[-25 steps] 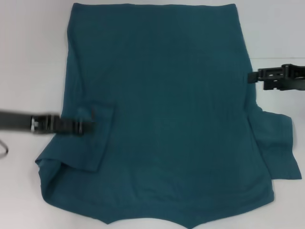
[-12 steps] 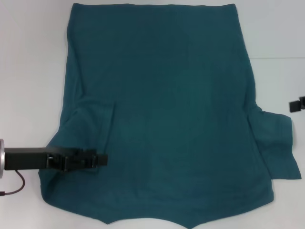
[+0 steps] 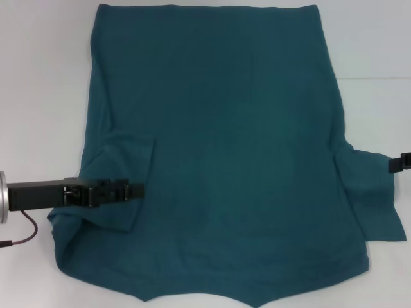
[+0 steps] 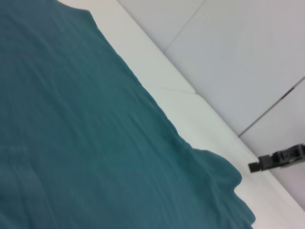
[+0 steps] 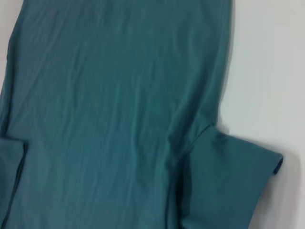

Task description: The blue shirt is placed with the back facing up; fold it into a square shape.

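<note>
1. The blue shirt [image 3: 231, 160] was big and dark teal-blue, with no letters showing on the side facing up.
2. It lay spread out flat on the white bench [image 3: 38, 77], with soft wrinkles running down it.
3. Its sleeve on the robot's left side was folded in over the body of the shirt.
4. Its sleeve on the robot's right side stuck out flat onto the bench.
</note>
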`<state>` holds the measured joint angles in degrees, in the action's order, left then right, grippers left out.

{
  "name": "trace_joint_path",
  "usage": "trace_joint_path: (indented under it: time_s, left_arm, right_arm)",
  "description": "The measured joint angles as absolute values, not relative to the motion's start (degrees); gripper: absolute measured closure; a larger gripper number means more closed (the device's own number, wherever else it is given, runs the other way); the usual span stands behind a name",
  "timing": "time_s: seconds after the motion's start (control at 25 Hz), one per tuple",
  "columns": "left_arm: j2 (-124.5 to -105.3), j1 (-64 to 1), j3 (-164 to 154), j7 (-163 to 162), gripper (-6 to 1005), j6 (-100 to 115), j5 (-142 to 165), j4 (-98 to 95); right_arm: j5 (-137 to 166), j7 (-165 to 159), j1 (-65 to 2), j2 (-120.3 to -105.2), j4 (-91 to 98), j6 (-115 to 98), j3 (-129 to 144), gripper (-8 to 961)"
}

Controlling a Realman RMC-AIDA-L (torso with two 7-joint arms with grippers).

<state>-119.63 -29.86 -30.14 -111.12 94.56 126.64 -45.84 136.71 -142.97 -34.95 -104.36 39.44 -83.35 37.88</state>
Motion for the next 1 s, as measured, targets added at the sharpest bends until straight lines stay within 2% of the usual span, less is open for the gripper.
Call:
trace_joint_path:
  time_s: [0.2,0.68,1.0]
  left_arm:
    - [-119.71,-29.57,-30.14,-111.12,401,94.04,125.23,-45.79]
    - [-120.07,-29.28,-30.15,-111.07,400,93.15,124.71,-45.79]
    - [-120.22,-29.26,-30.15,-111.03,400,92.71,124.70,-45.38]
  right_arm:
    - [136.73,-142.14,-35.33,-105.69,36.69,-79.81,37.98,100]
    - [136.94,-142.32,-36.07,-106.97,33.72,-75.55,38.58,123]
    - [136.92,-142.10,-36.50,-108.79,33.37,-73.43,38.55,142]
